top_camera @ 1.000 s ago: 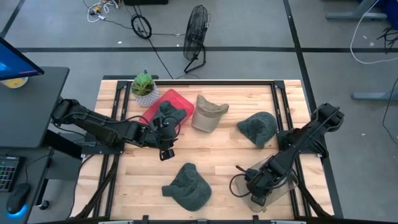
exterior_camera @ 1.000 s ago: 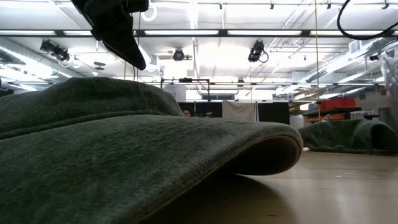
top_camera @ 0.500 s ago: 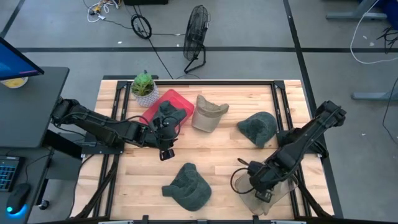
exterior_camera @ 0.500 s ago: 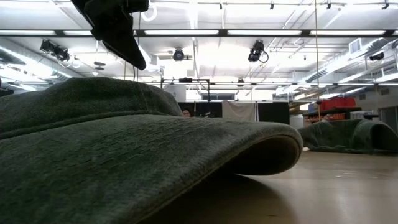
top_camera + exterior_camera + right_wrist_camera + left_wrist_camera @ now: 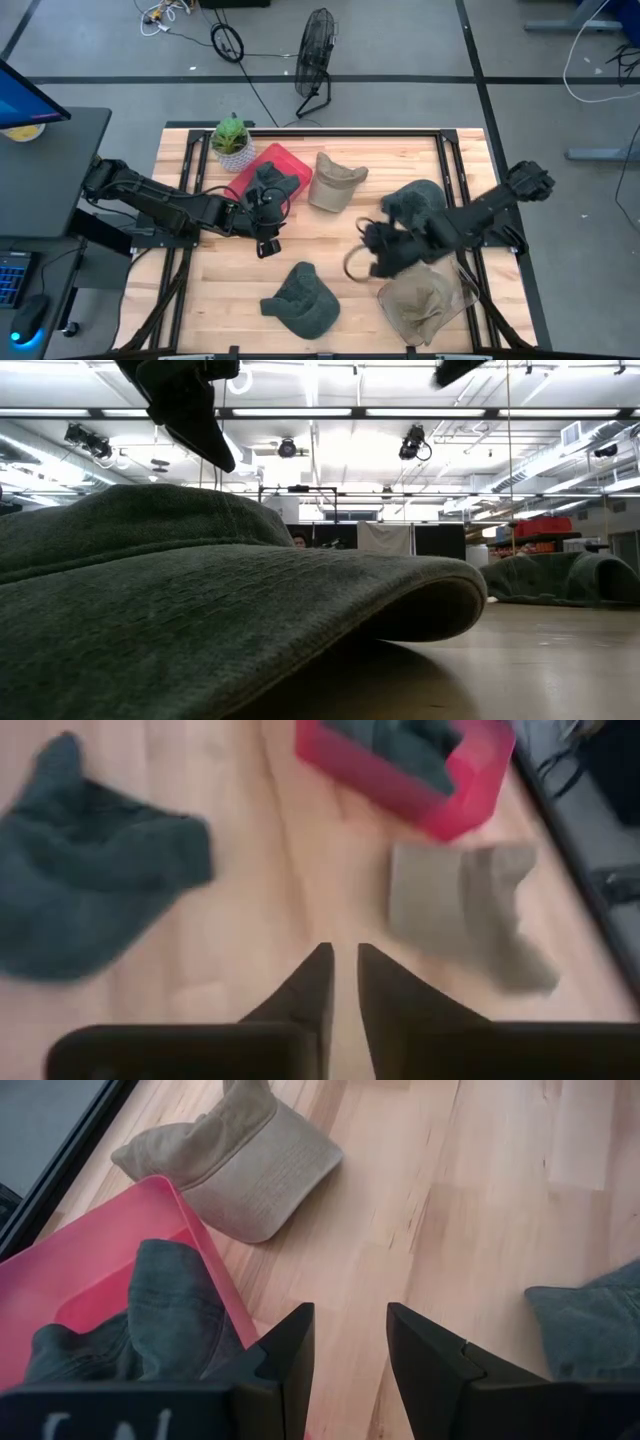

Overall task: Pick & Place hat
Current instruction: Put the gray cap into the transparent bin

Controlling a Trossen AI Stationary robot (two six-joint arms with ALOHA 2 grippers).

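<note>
Several hats are about. A dark green hat [image 5: 270,183] lies in the pink bin [image 5: 262,160]. A tan hat [image 5: 335,180] and a green hat [image 5: 415,205] lie farther right on the table, and another green hat [image 5: 302,298] lies near the front edge. A second tan hat [image 5: 425,300] lies crumpled at the near right. My left gripper [image 5: 345,1340] hangs open over the bin's near corner, with nothing between its fingers. My right gripper [image 5: 345,980] hangs above mid-table, its fingers a narrow gap apart and empty.
A potted plant [image 5: 232,138] stands at the far left corner. Black rails [image 5: 450,170] run along the table's sides. In the low view the front green hat [image 5: 200,590] fills the foreground. Bare wood [image 5: 330,235] lies between the hats at mid-table.
My right gripper has risen from the near right corner and swung toward the table's middle and far side, turning about as it went. The tan hat it hung over stays lying at the near right, now uncovered.
</note>
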